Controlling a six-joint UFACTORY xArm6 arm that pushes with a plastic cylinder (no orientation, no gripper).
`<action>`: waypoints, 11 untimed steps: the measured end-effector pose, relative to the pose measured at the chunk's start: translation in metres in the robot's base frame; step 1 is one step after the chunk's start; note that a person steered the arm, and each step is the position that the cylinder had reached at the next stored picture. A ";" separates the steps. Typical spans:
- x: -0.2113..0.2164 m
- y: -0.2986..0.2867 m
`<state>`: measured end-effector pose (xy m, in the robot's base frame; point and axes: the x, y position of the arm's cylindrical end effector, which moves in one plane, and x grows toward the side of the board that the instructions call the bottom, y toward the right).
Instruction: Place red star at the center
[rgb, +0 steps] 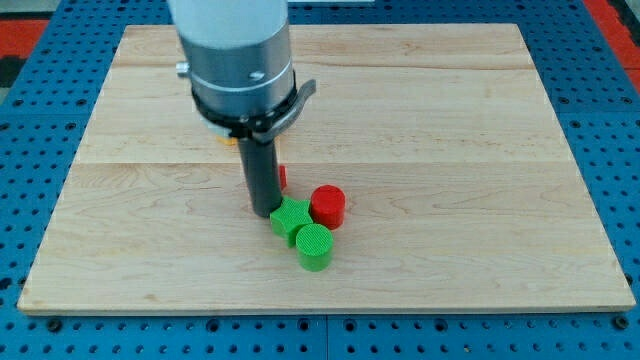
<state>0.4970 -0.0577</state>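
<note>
My tip (262, 212) rests on the wooden board (450, 150) near its middle, just left of a green star (291, 219). A sliver of a red block (282, 177), which I take to be the red star, shows behind the rod's right side; most of it is hidden. A red cylinder (328, 206) stands right of the green star. A green cylinder (314, 246) stands just below the green star, touching it.
A small yellow-orange piece (228, 139) peeks out under the arm's body at the view's upper left; its shape is hidden. A blue pegboard (610, 120) surrounds the board.
</note>
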 end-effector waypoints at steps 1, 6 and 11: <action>0.016 -0.018; -0.040 0.026; -0.044 0.086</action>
